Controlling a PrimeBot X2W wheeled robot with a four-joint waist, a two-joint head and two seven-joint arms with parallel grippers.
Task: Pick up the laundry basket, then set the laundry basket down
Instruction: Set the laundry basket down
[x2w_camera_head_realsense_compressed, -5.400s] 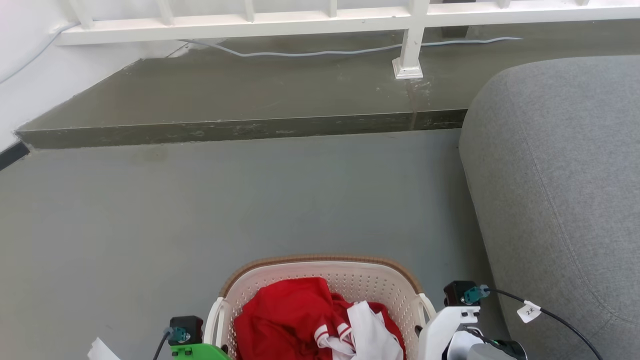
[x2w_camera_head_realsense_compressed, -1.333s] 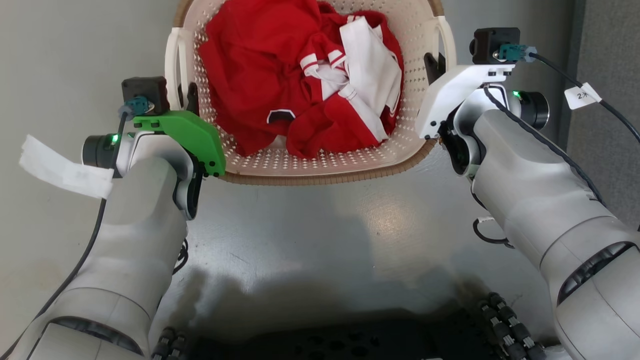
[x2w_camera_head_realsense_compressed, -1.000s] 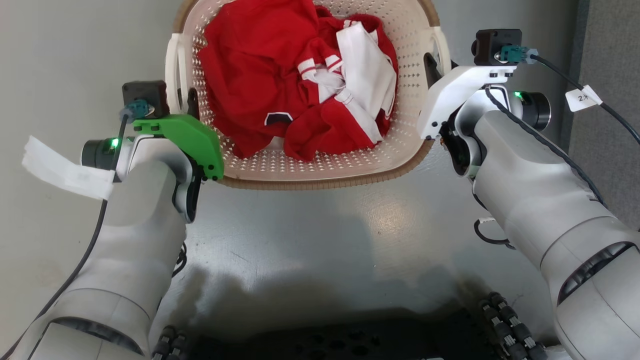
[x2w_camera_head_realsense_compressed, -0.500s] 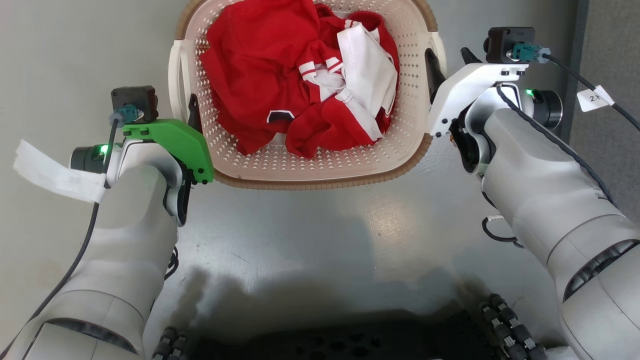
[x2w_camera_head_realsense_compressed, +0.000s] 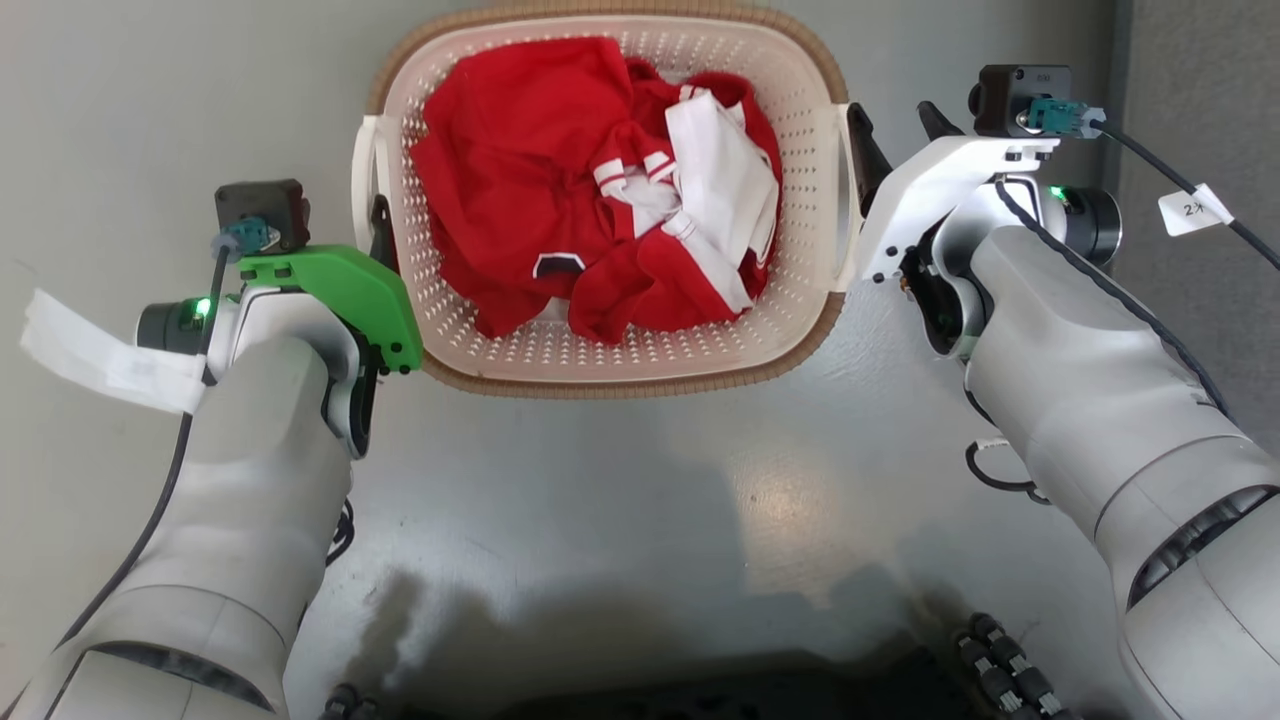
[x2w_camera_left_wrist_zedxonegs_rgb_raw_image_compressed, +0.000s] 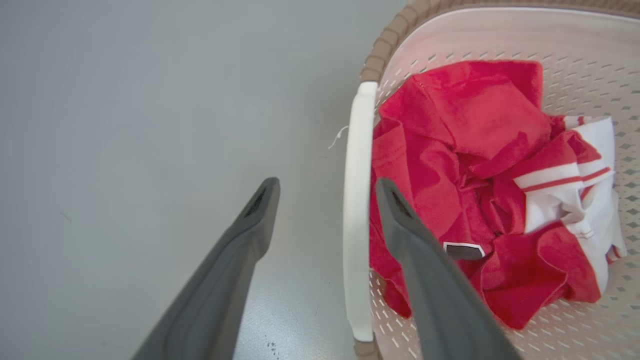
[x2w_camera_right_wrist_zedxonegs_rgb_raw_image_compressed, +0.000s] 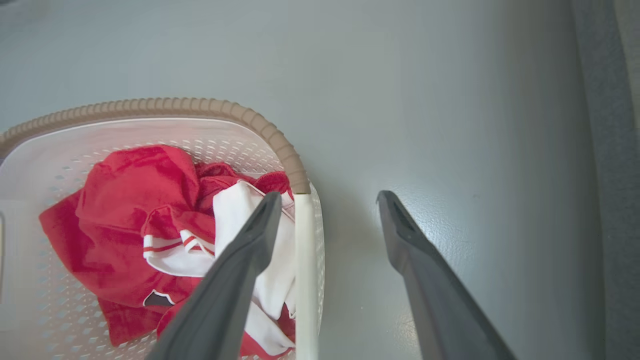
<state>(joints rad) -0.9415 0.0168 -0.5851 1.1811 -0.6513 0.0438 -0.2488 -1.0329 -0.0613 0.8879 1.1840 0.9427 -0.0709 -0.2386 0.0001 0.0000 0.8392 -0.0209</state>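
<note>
The laundry basket (x2w_camera_head_realsense_compressed: 600, 384), cream perforated plastic with a brown woven-look rim, sits on the grey floor with red and white clothes (x2w_camera_head_realsense_compressed: 560, 180) inside. My left gripper (x2w_camera_left_wrist_zedxonegs_rgb_raw_image_compressed: 326, 186) is open, one finger outside and one inside the basket, with the white left handle (x2w_camera_left_wrist_zedxonegs_rgb_raw_image_compressed: 357, 225) loose between them. My right gripper (x2w_camera_head_realsense_compressed: 893, 120) is open too. In the right wrist view its fingers straddle the white right handle (x2w_camera_right_wrist_zedxonegs_rgb_raw_image_compressed: 303, 260) without pressing on it. Both arms flank the basket's near half in the head view.
A grey sofa (x2w_camera_head_realsense_compressed: 1200, 90) rises along the right edge, close to my right arm. My own dark base (x2w_camera_head_realsense_compressed: 650, 690) lies at the bottom. A white paper tag (x2w_camera_head_realsense_compressed: 100, 350) hangs from the left wrist, and a tagged cable (x2w_camera_head_realsense_compressed: 1190, 210) from the right.
The head camera has tipped down from the room to the basket. A little earlier my right gripper's outer finger came away from the handle, and both arms spread slightly outward.
</note>
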